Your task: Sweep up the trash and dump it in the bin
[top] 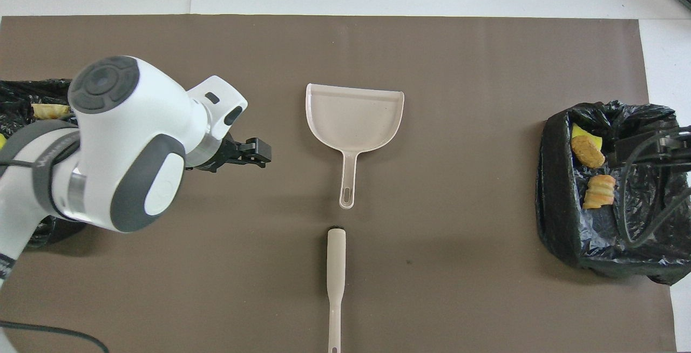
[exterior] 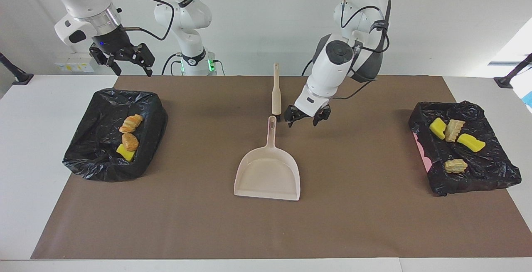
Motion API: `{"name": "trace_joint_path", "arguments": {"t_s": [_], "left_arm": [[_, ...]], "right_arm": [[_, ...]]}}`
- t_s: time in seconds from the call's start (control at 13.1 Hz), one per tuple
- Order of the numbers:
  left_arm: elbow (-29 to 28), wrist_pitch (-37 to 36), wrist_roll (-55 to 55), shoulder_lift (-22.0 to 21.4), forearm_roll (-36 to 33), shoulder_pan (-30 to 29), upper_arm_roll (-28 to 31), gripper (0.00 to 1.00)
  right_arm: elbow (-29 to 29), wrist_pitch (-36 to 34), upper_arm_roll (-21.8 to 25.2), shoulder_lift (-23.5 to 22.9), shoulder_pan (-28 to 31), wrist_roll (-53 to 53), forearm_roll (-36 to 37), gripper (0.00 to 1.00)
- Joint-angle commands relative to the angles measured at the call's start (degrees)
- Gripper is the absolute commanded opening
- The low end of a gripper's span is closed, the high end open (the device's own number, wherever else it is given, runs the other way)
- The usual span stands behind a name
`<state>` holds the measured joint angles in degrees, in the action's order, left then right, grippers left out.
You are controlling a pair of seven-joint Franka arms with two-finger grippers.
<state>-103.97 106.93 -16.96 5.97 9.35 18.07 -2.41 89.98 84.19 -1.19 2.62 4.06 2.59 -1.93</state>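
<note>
Trash lies in two black-bagged bins. The bin (exterior: 97,168) at the right arm's end holds two brown bread pieces (exterior: 130,123) and a yellow sponge chunk (exterior: 124,152). The other bin (exterior: 482,178), at the left arm's end, holds yellow chunks (exterior: 471,142) and tan pieces (exterior: 456,165). My left gripper (exterior: 306,119) hangs open and empty over the bare mat beside the dustpan's handle. My right gripper (exterior: 123,59) waits open, raised high over its bin.
The beige dustpan (exterior: 268,173) lies flat mid-table with its handle toward the robots. The brush handle (exterior: 276,91) lies in line with it, nearer to the robots. A brown mat (exterior: 365,222) covers the table. In the overhead view the left arm (top: 124,142) hides most of its bin.
</note>
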Motion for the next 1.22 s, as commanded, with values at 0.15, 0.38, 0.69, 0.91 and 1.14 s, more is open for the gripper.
{"name": "trace_joint_path", "arguments": {"t_s": [0.15,0.38,0.69,0.91,1.14], "left_arm": [[-2.38,-4.09,10.61,-5.09,-0.38,-8.82,-0.49,1.0],[-1.85,-5.23,13.44,-6.06,-6.26,-11.21,-0.49,1.0],[-0.89,-5.85,17.38,-7.9,-9.96,-14.02,-0.14,1.0],[4.28,-10.31,19.94,-8.08,-11.2,-15.87,0.12,1.0],[11.14,-15.07,22.49,-7.99,-11.29,-16.14,1.35,1.0]], "right_arm": [[0.2,-0.87,-0.21,0.63,0.24,0.48,-1.15,1.0],[0.28,-0.87,-0.21,0.63,0.24,0.48,-1.15,1.0],[0.28,-0.87,-0.21,0.55,0.24,0.48,-1.15,1.0],[0.2,-0.87,-0.21,0.55,0.24,0.48,-1.15,1.0],[0.2,-0.87,-0.21,0.64,0.24,0.48,-1.15,1.0]]}}
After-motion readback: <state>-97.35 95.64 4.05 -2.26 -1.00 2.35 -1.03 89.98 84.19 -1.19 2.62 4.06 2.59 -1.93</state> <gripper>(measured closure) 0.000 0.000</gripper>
